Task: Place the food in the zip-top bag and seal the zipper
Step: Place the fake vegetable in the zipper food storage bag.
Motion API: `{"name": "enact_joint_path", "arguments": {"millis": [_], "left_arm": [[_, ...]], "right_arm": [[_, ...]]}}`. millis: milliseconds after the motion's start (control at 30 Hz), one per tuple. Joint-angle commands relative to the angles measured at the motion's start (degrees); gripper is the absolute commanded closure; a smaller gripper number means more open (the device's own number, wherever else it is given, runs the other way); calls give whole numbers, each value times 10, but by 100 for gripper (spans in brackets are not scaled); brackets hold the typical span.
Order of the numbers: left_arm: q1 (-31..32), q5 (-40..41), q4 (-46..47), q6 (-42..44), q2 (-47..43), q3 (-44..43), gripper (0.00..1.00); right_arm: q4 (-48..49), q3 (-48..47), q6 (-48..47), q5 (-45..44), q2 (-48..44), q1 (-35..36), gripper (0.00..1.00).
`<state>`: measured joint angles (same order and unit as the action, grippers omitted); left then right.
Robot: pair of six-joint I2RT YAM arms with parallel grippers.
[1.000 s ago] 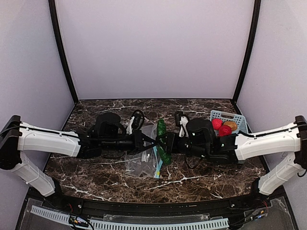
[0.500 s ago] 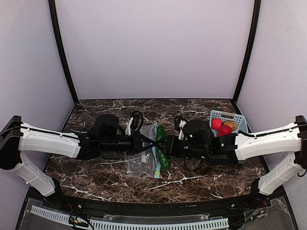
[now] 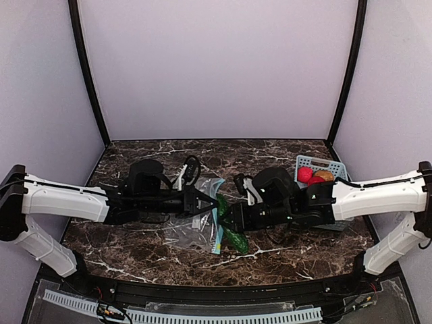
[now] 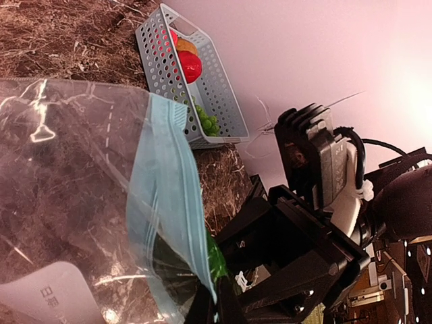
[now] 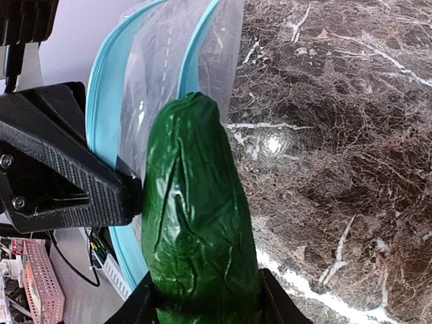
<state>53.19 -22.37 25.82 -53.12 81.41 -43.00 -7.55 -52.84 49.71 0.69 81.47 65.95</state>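
Left tool (image 3: 202, 202), seen from above, has its fingers pinched together on the mouth edge of the zip-top bag (image 3: 187, 233); the rest of the clear bag sits crumpled on the counter (image 3: 135, 250) below it. Facing it, the right tool (image 3: 228, 219) is clamped on a dark green toy cucumber (image 3: 234, 237), just beside the teal zipper (image 3: 217, 233). Behind the right arm, a light-blue basket (image 3: 334, 167) holds two red fruits (image 3: 305, 174) and a brown-orange one (image 3: 325, 176).

From the left wrist, the bag (image 4: 67, 169) fills the near field, and its zipper (image 4: 172, 196) runs down to the left tool's tips, which are cut off at the bottom edge. The cucumber (image 4: 216, 260) peeks out just past the strip. In the basket (image 4: 223, 101), green grapes (image 4: 208, 121) show through the open top.

From the right wrist, the cucumber (image 5: 196, 216) stands up between the right tool's (image 5: 202, 307) fingers, its tip against the bag's (image 5: 182, 61) open mouth. Whether it is inside the zipper (image 5: 108, 135) cannot be told. The left tool (image 5: 61, 162) grips the strip.
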Motion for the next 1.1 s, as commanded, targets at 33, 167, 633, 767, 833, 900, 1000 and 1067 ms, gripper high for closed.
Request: {"name": "enact_joint_path", "arguments": {"millis": [33,167,633,767,833,900,1000,1067], "left_arm": [[-6,-11,-54,19,-16,9,99],[-12,2,-68,15,-14,18,99],[-15,-19,-38,27,13,11,99],[-15,-19,-30,33,11,13,99],[-15,-20,-26,40,8,14,99],[-16,-30,-19,45,9,14,99],[-15,-56,-11,53,13,11,99],[-14,-74,-11,61,13,8,99]], "right_arm": [[-55,-15,-31,8,-11,0,78],[-64,-4,-45,22,-43,-1,77],[-106,-23,-84,126,-13,7,78],[-137,-31,-64,126,6,7,78],[-148,-34,-54,126,15,7,78],[-152,-37,-43,127,19,5,78],[-148,-42,-29,140,25,-10,78],[-142,-50,-29,148,30,-20,79]]}}
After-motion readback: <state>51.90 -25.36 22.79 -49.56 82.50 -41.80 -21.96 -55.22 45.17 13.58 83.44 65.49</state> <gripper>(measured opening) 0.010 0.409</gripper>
